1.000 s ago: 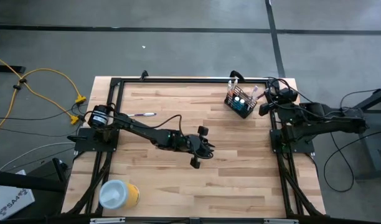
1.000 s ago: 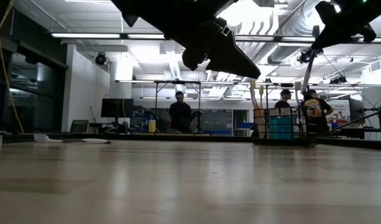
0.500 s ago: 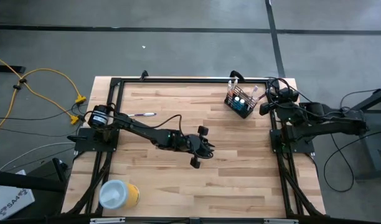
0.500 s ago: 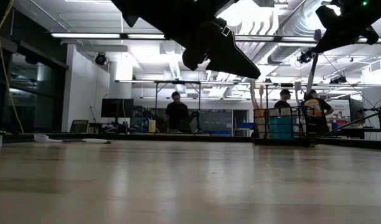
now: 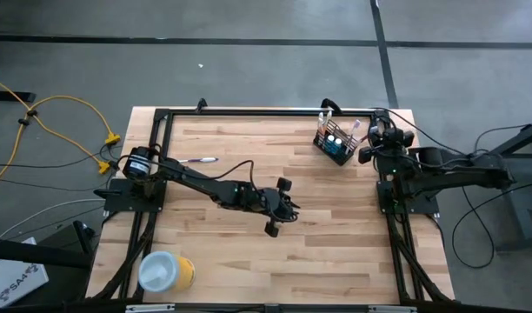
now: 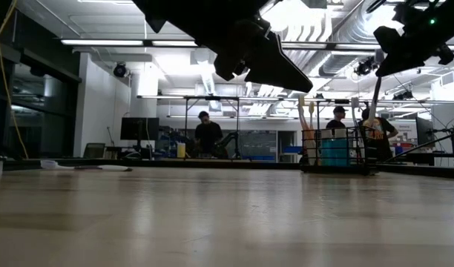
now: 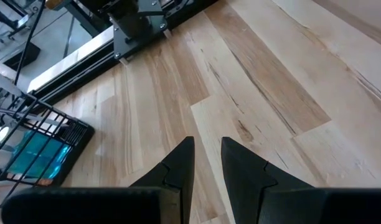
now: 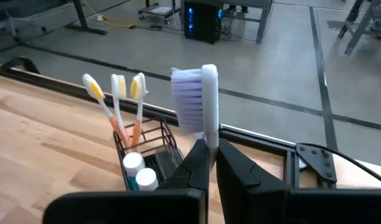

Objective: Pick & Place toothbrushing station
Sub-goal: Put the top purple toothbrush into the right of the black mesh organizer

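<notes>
L gripper (image 5: 275,217) hangs over mid tabletop (image 5: 249,252), fingers a narrow gap apart, empty. One toothbrush (image 5: 199,160) lies flat well behind it, near its arm base. Wire-mesh holder (image 5: 335,145) w/ brushes and blue tubes (image 8: 137,172) sits just beside R gripper (image 5: 367,149), toward the L arm. R gripper is clamped on a white toothbrush (image 8: 203,99), bristles up. Expect brushes light, stiff, slick: pinch mid-handle, not bristles. Holder likely tips easily; lower brush in gently.

Grey concrete floor (image 5: 249,61), bright ceiling lights (image 6: 108,42), distant desks.
</notes>
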Controlling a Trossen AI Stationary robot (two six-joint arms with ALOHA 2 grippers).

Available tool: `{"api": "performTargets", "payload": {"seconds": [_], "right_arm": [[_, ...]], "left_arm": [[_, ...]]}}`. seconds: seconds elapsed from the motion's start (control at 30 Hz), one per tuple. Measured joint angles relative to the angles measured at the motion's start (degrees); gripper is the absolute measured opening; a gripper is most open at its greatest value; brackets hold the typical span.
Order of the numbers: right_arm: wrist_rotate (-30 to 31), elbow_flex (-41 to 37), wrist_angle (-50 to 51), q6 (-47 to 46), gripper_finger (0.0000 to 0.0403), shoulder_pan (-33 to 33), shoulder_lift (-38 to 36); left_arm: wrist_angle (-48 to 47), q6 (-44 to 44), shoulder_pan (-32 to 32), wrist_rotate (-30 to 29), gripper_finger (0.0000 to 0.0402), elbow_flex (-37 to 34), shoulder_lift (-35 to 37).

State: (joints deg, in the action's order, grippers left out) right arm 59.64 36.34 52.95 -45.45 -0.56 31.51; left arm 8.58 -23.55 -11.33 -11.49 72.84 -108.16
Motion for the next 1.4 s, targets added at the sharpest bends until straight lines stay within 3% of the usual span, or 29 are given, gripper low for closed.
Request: {"api": "performTargets", "payload": {"seconds": [1.17, 1.4], "right_arm": [[-1.2, -16.9, -17.3, -0.9, 0.0007, 0.0, 0.0], [-0.1, -17.8, -18.0, -0.8, 0.0033, 0.0, 0.1]], "left_arm": [[0.5, 0.5, -0.1, 1.1, 0.0074, 0.0, 0.0], [0.4, 1.0, -0.1, 1.2, 0.0074, 0.0, 0.0]]}}
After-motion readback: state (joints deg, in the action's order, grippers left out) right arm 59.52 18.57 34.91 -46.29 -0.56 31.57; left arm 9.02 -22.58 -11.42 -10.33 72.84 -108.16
